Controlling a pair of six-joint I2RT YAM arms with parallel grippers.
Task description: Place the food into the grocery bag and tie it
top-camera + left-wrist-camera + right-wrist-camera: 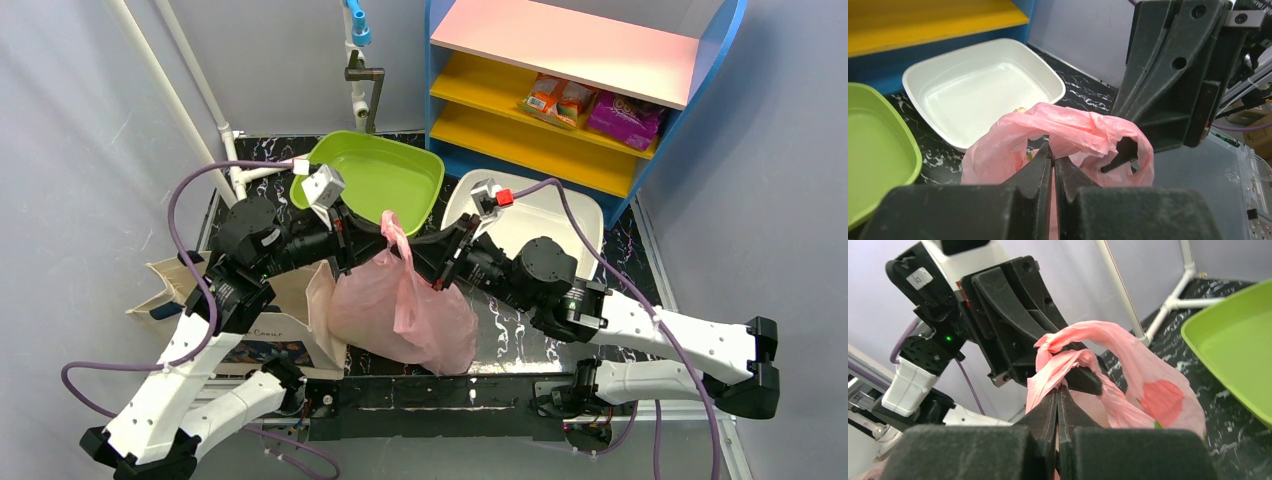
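A: So where was the grocery bag (405, 310), and who had it?
B: Slumped on the marble-print table (520, 325) between the arms, just in front of the green tray (380, 175). Left gripper (1052, 152) and right gripper (1058, 390) were each pinched fully closed on pink film at the bag's neck, tips nearly meeting. Likely so the handles (392, 228) could be crossed for the knot.
A: Was the food in?
B: Probably. Top view only showed a bulging bag. Right wrist view caught a green sliver (1155, 425) through the plastic; left wrist view did too.
A: Anything else?
B: Left wrist view showed the right arm's finger (1120, 155) tucked inside a pink fold, which the overhead hid. White tray (983, 85) sat behind.
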